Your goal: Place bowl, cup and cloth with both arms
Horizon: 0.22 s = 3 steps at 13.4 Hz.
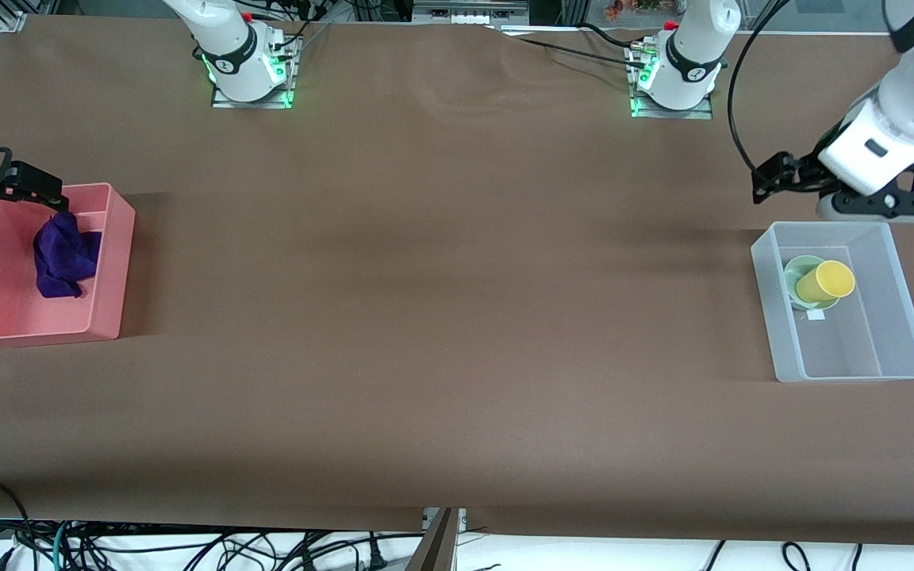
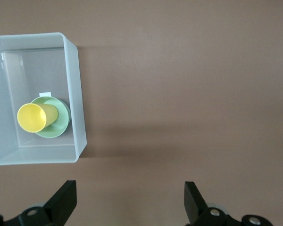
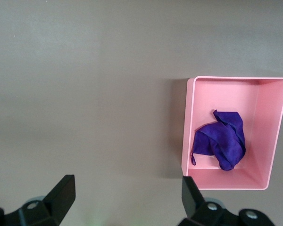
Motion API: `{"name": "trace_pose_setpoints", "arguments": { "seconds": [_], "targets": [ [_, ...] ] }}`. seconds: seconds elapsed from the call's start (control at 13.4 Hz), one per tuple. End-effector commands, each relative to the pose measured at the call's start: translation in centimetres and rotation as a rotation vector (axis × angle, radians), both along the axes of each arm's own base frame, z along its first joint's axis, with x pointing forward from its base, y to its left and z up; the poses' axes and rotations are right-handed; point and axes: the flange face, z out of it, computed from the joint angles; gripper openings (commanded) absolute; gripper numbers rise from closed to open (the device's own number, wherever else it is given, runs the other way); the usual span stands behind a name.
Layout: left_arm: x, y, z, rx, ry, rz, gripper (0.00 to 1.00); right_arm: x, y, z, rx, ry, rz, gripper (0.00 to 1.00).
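A: Which step was judged to be in hand?

B: The placing looked done. The cup was seen lying in the bowl inside the clear bin; the crumpled purple cloth lay in the pink bin.

A: And the arms?

B: The left gripper and right gripper were held above the worktop beside their bins, fingers spread, nothing gripped. Only a withdrawal seemed called for.
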Motion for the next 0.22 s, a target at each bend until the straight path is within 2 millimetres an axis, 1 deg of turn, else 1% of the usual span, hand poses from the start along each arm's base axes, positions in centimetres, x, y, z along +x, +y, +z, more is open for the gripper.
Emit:
{"name": "trace_pose_setpoints", "arguments": {
  "seconds": [0.0,0.15],
  "targets": [
    [-0.16,0.07,0.57,0.023,0.03,0.005,1.0,0.17,-0.09,0.62,-0.01,0.003,-0.009,1.0],
    [0.01,0.39,1.46,0.021,0.013,0.01,1.0,0.21,-0.08,0.53,-0.008,0.004,-0.007,1.0]
  ]
}}
